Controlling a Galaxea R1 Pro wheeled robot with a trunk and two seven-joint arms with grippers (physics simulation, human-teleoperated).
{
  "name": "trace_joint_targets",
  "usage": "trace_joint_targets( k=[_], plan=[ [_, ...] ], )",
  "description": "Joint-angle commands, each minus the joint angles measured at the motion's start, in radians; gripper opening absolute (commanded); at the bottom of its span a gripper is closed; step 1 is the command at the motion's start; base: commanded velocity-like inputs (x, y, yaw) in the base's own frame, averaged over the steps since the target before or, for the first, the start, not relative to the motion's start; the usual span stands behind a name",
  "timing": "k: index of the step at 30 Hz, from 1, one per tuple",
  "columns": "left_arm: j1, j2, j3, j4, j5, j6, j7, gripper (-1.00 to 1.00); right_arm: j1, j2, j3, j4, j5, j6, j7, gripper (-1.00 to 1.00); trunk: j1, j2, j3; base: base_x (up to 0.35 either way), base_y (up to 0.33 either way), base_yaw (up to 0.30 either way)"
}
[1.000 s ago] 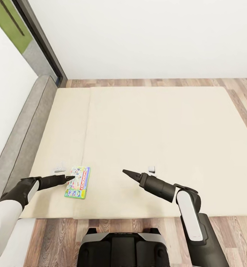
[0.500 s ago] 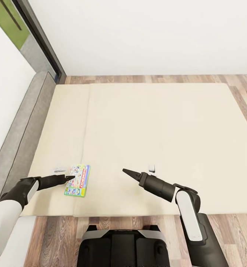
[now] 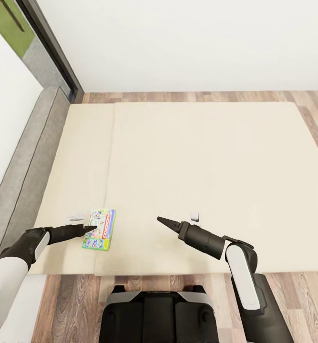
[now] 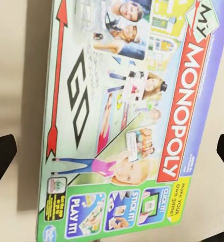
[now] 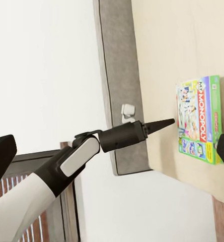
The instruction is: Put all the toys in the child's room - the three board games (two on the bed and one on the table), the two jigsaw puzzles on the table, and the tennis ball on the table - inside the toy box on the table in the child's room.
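Centrally, the head view shows the bed (image 3: pixel 201 181), its beige mattress spanning most of the frame, with the grey headboard (image 3: pixel 27 176) running along the robot's left side and wood-plank floor (image 3: pixel 302 305) bordering the near and far edges. One board game (image 3: pixel 100 229), the "My Monopoly" box with a green border, lies flat on the mattress near the bed's near edge, towards the headboard end.

Left claw (image 3: pixel 90 228): the arm reaches in low from the left, and its dark tip overlaps the box's left edge in the head view; whether it touches the lid cannot be told. In the left wrist view the box (image 4: pixel 127 121) lies face up directly beneath the camera, and the two dark fingertips (image 4: pixel 1 159) sit at opposite margins of the picture, set wide apart, with nothing between them but the box below.

Right claw (image 3: pixel 161 220): it points towards the left over bare mattress, well apart from the box; its tip appears as a single narrow point in the head view. The right wrist view, however, shows its fingertips (image 5: pixel 1 156) at opposite margins, spread wide and holding nothing, with the left arm (image 5: pixel 91 151) and the box (image 5: pixel 200 118) ahead.
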Motion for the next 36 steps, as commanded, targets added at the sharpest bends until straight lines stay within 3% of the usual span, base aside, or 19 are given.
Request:
trace_joint_targets(
  k=[1, 8, 26, 36],
  plan=[
    [-0.001, 0.0, 0.007, -0.001, -0.002, 0.009, -0.013, 1.0, -0.001, 0.001, -0.002, 0.0, 0.004, 0.005, 0.005, 1.0, 0.0, -0.002, -0.003, 0.0, 0.0, 0.0],
    [0.0, 0.001, 0.007, -0.001, -0.003, 0.008, -0.064, 1.0, -0.001, 0.001, 0.0, 0.0, 0.003, 0.005, 0.005, 1.0, 0.0, -0.002, -0.014, 0.0, 0.0, 0.0],
    [0.0, 0.0, 0.008, -0.001, -0.004, -0.007, -0.07, 1.0, -0.001, 0.004, 0.003, 0.0, 0.002, 0.005, 0.005, 1.0, 0.0, -0.002, -0.043, 0.0, 0.0, 0.0],
    [-0.001, 0.001, 0.008, -0.001, -0.004, -0.009, -0.069, 1.0, -0.001, 0.005, 0.003, 0.0, 0.003, 0.005, 0.005, 1.0, 0.0, -0.002, -0.046, 0.0, 0.0, 0.0]
  ],
)
